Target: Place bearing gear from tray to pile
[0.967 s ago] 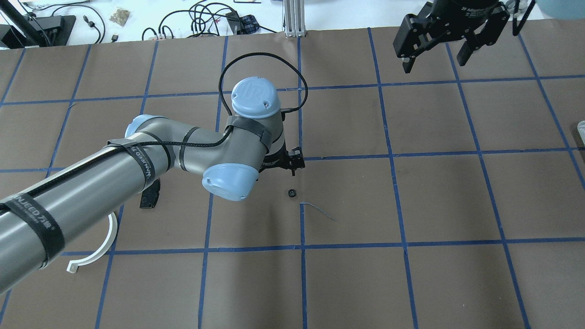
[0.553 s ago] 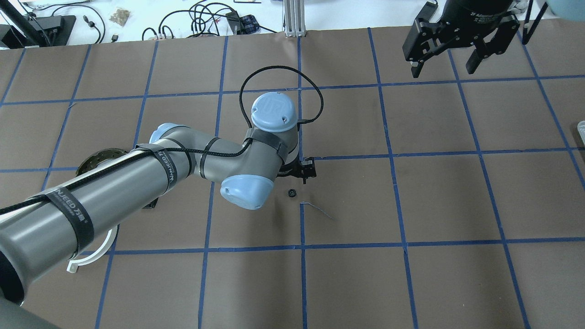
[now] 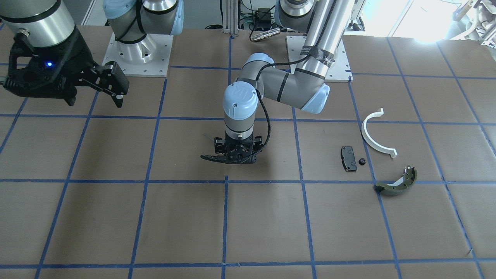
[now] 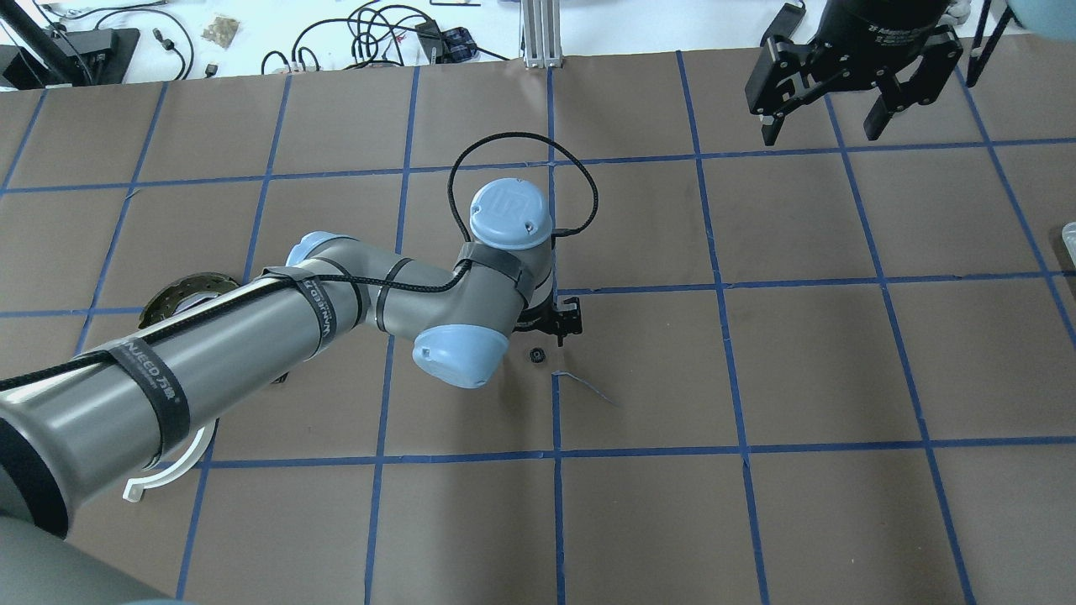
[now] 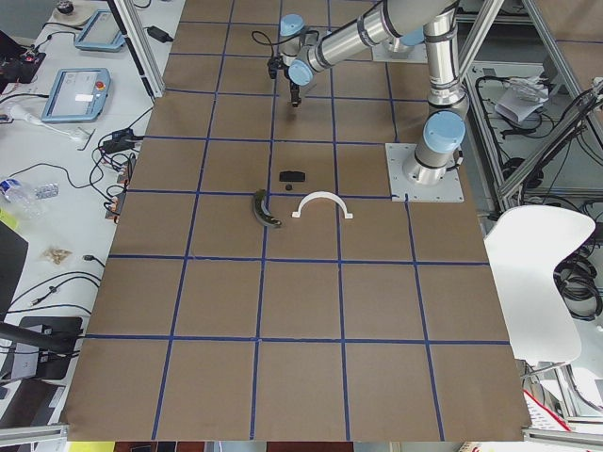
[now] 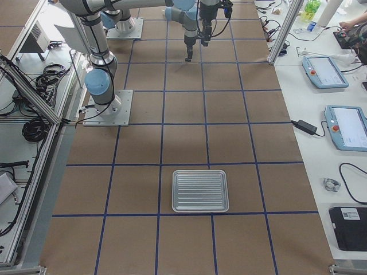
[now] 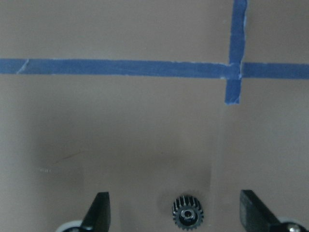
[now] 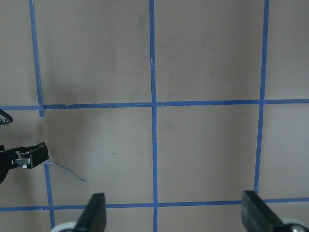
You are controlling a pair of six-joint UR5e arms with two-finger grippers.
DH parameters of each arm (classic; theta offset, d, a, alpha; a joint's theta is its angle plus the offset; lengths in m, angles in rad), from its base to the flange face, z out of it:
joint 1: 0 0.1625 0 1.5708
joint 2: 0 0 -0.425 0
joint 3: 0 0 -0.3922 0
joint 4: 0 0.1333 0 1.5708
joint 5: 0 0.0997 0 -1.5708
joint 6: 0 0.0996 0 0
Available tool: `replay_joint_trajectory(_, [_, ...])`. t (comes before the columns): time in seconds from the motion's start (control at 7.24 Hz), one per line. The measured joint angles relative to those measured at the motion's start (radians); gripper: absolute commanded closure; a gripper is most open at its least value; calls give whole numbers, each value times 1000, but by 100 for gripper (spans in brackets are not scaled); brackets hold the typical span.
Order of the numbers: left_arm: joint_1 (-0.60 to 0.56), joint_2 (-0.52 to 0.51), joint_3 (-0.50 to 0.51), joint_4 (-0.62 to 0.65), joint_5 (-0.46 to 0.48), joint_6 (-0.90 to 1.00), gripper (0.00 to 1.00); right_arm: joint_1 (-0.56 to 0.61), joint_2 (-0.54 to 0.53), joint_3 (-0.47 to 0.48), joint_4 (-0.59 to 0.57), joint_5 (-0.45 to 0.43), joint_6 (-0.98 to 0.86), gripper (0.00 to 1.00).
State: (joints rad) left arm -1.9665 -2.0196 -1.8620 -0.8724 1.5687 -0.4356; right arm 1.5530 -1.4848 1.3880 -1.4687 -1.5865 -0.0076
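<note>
1. Left claw (image 7: 173, 205) hangs wide open low over the surface (image 3: 116, 217), its fingers (image 7: 100, 210) either side of the gear (image 7: 188, 213). The gear lies flat near the middle, well apart from the pile (image 5: 293, 175) and from the tray (image 6: 200, 191).
2. Watch the centring: the gear sits a little nearer one finger, so that finger would likely touch first and skid it sideways or flip it onto its teeth.
3. It is small and low. Close too high and you pinch air; go too low and the tips drag the paper (image 4: 799, 361) or snag the loose tape curl (image 4: 584, 389) just beside it.
4. A weak pinch on the teeth could let it slip on the way to the pad (image 3: 348, 158), ring (image 3: 372, 140) and shoe (image 3: 396, 184). Released from high up, it may roll away.
5. Right claw (image 4: 824, 126) is open, raised, well clear.
6. Brown paper with a blue tape grid covers the surface. Cables (image 4: 370, 34) trail past its far edge; pendants (image 6: 323, 71) and a white chair (image 5: 539, 273) stand around.
</note>
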Motion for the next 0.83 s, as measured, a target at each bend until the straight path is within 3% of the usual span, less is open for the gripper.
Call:
replay_joint_trajectory(0.28, [0, -3, 0, 1, -1, -1, 58, 3, -7, 0, 0, 10, 1, 0])
replay_joint_trajectory(0.55, [0, -9, 0, 1, -3, -5, 77, 4, -9, 0, -1, 13, 0, 0])
replay_joint_trajectory(0.83, [0, -9, 2, 1, -8, -5, 84, 5, -9, -1, -5, 14, 0, 0])
